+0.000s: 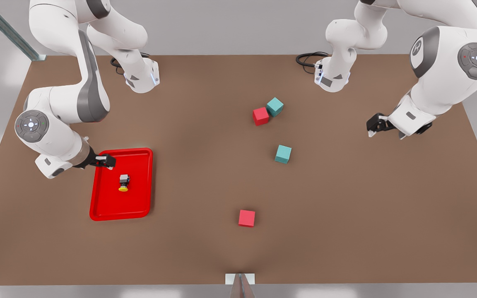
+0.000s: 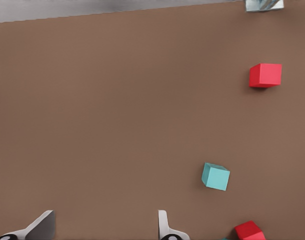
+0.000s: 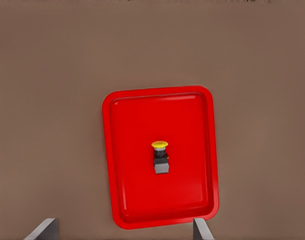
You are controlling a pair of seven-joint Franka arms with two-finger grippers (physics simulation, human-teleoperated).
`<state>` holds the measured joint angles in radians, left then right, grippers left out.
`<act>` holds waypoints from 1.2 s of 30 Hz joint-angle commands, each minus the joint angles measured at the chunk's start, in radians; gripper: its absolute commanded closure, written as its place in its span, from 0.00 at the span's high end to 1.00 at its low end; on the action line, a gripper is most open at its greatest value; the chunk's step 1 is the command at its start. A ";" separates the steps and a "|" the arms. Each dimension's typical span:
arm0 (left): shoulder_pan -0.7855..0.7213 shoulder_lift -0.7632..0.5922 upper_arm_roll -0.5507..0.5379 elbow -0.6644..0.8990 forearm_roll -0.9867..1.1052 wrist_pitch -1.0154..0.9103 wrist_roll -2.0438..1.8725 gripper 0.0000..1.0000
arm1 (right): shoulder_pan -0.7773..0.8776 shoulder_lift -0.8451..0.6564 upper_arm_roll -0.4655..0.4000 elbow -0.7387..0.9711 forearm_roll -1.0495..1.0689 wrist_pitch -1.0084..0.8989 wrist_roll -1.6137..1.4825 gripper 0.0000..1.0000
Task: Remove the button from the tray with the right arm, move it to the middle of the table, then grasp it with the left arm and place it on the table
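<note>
The button (image 1: 124, 182), a yellow cap on a grey-and-black body, lies near the middle of the red tray (image 1: 139, 207) at the front view's left. My right gripper (image 1: 106, 160) hangs open over the tray's far rim, a little short of the button. In the right wrist view the button (image 3: 160, 157) sits in the tray (image 3: 137, 150) beyond my open right gripper (image 3: 122, 234). My left gripper (image 1: 373, 126) waits open above the table (image 1: 189, 248) at the front view's right. The left wrist view has that gripper (image 2: 103, 232) over bare brown tabletop.
A red cube (image 1: 260, 116) and a teal cube (image 1: 275, 106) touch at the table's far middle. Another teal cube (image 1: 283, 154) stands nearer, and a second red cube (image 1: 246, 218) nearer still. The left wrist view shows a red cube (image 2: 265, 75) and a teal cube (image 2: 215, 176).
</note>
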<state>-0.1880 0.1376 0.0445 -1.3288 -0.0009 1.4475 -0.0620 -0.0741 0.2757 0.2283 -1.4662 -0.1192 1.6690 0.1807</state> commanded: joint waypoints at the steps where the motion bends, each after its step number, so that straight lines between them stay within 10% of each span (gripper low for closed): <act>1: 0.001 -0.001 0.000 0.000 0.002 0.028 -0.061 1.00 | -0.003 -0.001 0.000 0.001 0.007 0.014 0.056 1.00; 13: -0.001 0.017 -0.003 0.000 0.002 0.022 -0.061 1.00 | -0.073 0.246 0.005 0.046 -0.002 0.043 -0.023 1.00; 25: 0.001 0.023 -0.009 -0.013 0.001 0.022 -0.062 1.00 | -0.165 0.277 0.002 -0.414 -0.050 0.728 -0.280 1.00; 36: 0.001 0.026 -0.009 -0.029 0.001 0.027 -0.064 1.00 | -0.159 0.277 0.003 -0.483 -0.053 0.911 -0.296 1.00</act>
<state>-0.1872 0.1647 0.0352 -1.3573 -0.0006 1.4710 -0.1159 -0.2349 0.5532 0.2311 -1.9499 -0.1738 2.4917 -0.0034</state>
